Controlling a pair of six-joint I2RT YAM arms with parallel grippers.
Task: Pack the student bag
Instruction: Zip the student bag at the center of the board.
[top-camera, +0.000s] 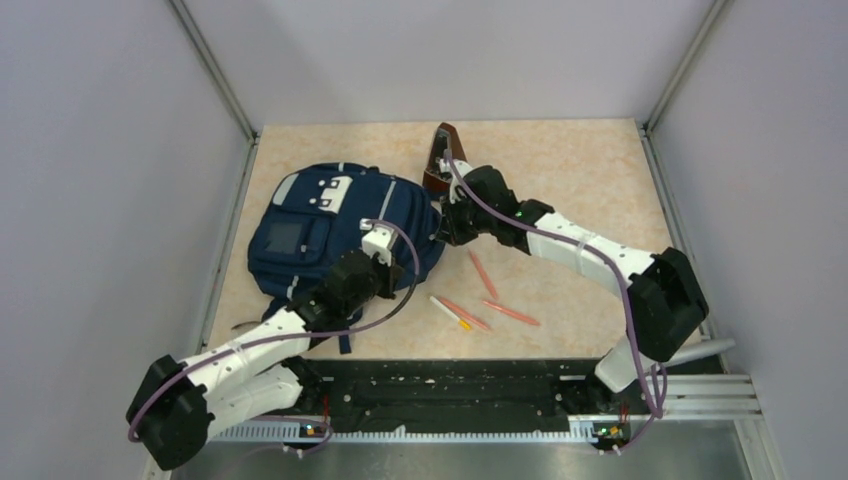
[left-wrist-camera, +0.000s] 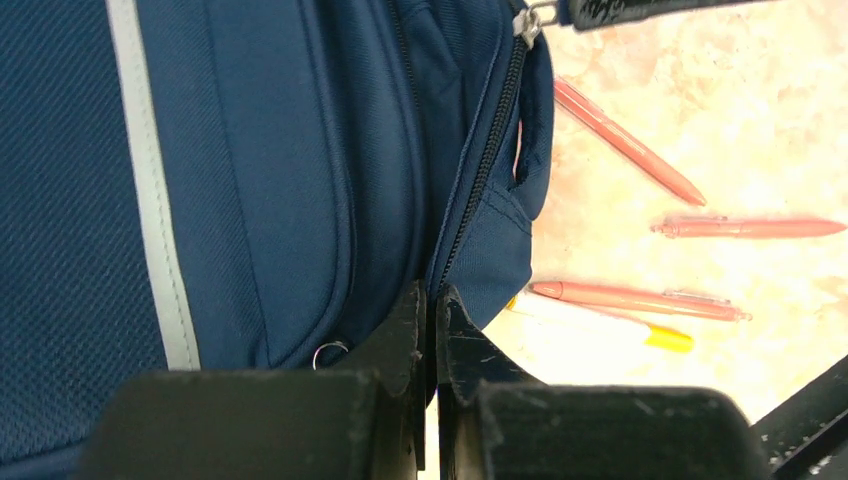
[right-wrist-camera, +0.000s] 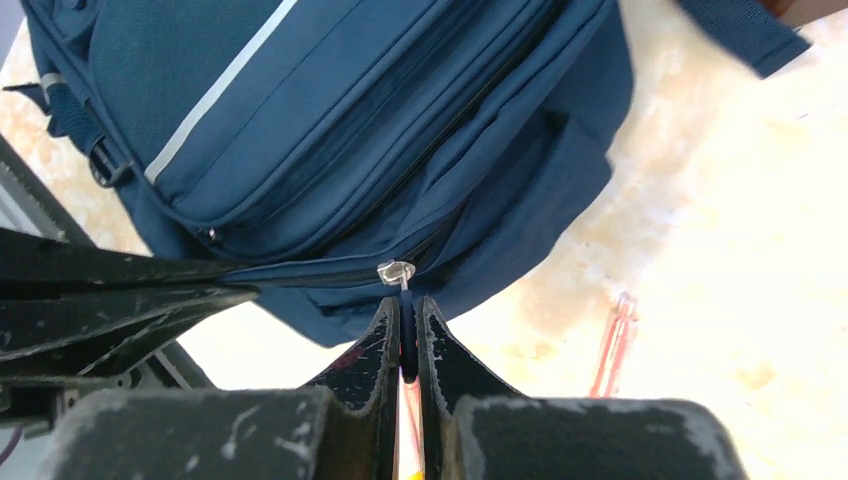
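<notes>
The student bag (top-camera: 330, 225), navy with thin grey stripes, lies flat at the table's left-centre. My left gripper (top-camera: 398, 258) is at its lower right edge. In the left wrist view this gripper (left-wrist-camera: 432, 295) is shut, pinching the bag's fabric (left-wrist-camera: 300, 180) beside the zipper track (left-wrist-camera: 480, 170). My right gripper (top-camera: 447, 225) is at the bag's right side. In the right wrist view it (right-wrist-camera: 408, 305) is shut on the dark pull tab hanging from the silver zipper slider (right-wrist-camera: 395, 271). The bag's inside is hidden.
Several pink pens (top-camera: 510, 313) and a white-and-yellow one (top-camera: 450, 313) lie on the table right of the bag, also in the left wrist view (left-wrist-camera: 635, 300). A dark brown object (top-camera: 440, 160) stands behind the right gripper. Metal frame posts border the table.
</notes>
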